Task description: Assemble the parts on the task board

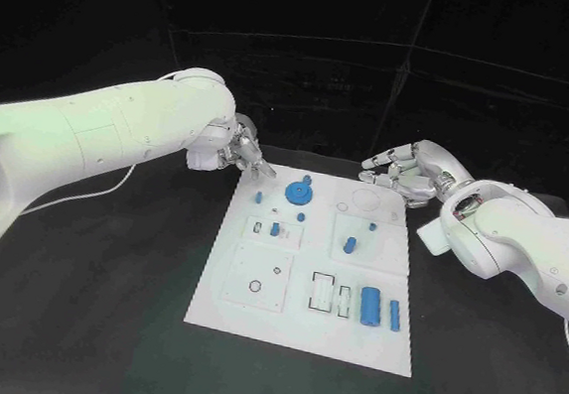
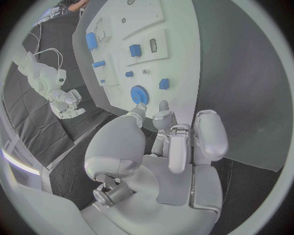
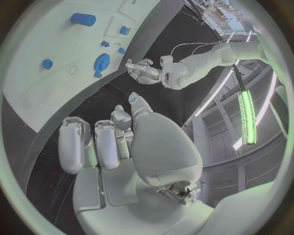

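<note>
Two hands, mine, hovered at the far end of the task board (image 1: 248, 302), which lay as a white, flat, matte plate in the middle of the black table (image 1: 80, 307), its long axis running from near edge to far edge.

Left hand (image 1: 234, 149): silver, fingers loosely curled in, nothing in them; just off the board's far-left corner.

Right hand (image 1: 405, 170): silver, fingers likewise curled in on nothing; just off the far-right corner.

Item 1, blue gear (image 1: 298, 194): round, toothed, hard plastic by its look; lay on the board's far-left part, just ahead of my left fingertips (image 2: 163, 105). My left hand was the nearer, in my judgement.

Item 2, blue cylinder (image 1: 372, 305): smooth, lying flat near the board's near-right corner, long axis toward the far edge, well apart from both hands.

Item 3, small blue pegs and blocks (image 1: 350, 244): scattered mid-board among shallow sockets.
</note>
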{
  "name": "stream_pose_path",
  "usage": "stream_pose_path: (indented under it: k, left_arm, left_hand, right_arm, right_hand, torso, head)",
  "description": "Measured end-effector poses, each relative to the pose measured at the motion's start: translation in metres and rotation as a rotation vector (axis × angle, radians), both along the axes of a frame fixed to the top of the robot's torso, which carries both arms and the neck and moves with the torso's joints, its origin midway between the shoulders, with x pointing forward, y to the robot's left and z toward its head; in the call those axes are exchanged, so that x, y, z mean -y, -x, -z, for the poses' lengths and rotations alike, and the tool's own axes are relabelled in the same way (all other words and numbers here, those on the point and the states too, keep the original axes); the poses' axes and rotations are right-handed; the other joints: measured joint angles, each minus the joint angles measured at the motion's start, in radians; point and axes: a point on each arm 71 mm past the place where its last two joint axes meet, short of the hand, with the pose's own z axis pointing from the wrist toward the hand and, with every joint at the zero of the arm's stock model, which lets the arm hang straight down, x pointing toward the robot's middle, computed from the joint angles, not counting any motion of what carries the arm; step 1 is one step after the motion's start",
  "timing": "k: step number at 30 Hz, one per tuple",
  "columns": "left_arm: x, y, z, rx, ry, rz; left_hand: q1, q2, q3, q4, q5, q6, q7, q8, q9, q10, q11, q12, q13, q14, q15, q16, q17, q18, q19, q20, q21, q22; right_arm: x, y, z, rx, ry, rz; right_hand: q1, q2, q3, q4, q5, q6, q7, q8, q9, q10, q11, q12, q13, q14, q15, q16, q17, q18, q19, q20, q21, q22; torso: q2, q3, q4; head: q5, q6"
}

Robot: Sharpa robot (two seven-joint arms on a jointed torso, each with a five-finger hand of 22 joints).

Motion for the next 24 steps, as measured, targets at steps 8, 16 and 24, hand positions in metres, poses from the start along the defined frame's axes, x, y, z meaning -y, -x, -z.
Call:
stream_pose_path:
  k: [8,16,24]
  left_arm:
    - [0.001,-0.004,0.009,-0.013,-0.031,0.001]
    - [0.002,-0.005,0.018,-0.028,-0.052,0.01]
    - [0.004,-0.003,0.024,-0.05,-0.063,0.028]
  left_hand:
    - [0.002,0.002,-0.009,-0.002,0.0,0.004,0.004,0.0,-0.002,0.0,0.0,0.0,0.0,0.0,0.0,0.0,0.0,0.0,0.0,0.0,0.0,0.002]
    - [0.008,0.0,-0.011,0.0,0.0,0.004,0.004,0.0,-0.004,0.0,0.0,0.004,0.001,0.0,0.0,0.0,0.0,0.0,0.0,0.0,0.0,0.004]
    - [0.008,0.0,-0.018,-0.001,0.0,0.011,0.004,0.0,-0.005,0.0,0.0,0.004,0.001,0.0,0.0,0.0,0.0,0.0,0.0,0.0,0.0,0.007]
  right_arm:
    - [-0.001,0.0,0.0,0.001,0.0,-0.002]
    - [-0.002,0.0,0.0,0.001,-0.001,-0.005]
    - [-0.002,0.0,0.0,0.001,0.0,-0.005]
  right_hand:
    - [0.0,0.0,0.0,0.0,0.0,0.0,0.0,0.0,-0.001,0.0,0.0,-0.004,-0.001,0.0,0.0,-0.005,0.0,0.0,-0.004,0.004,0.0,0.0]
    - [0.0,0.0,0.0,0.0,0.0,0.0,0.0,0.0,-0.001,0.0,0.0,-0.004,-0.001,0.0,0.0,-0.005,0.0,0.0,-0.004,0.004,0.0,0.0]
    - [0.0,0.0,0.0,0.0,0.0,0.0,0.0,0.0,-0.001,0.0,0.0,-0.004,-0.001,0.0,0.0,-0.005,0.0,0.0,-0.004,0.004,0.0,0.0]
  torso:
    - [0.0,0.0004,-0.0009]
    - [0.0,0.001,-0.0008]
    - [-0.001,0.0015,0.0011]
  head:
    - [0.002,0.0]
    - [0.0,-0.002]
    - [-0.003,-0.004]
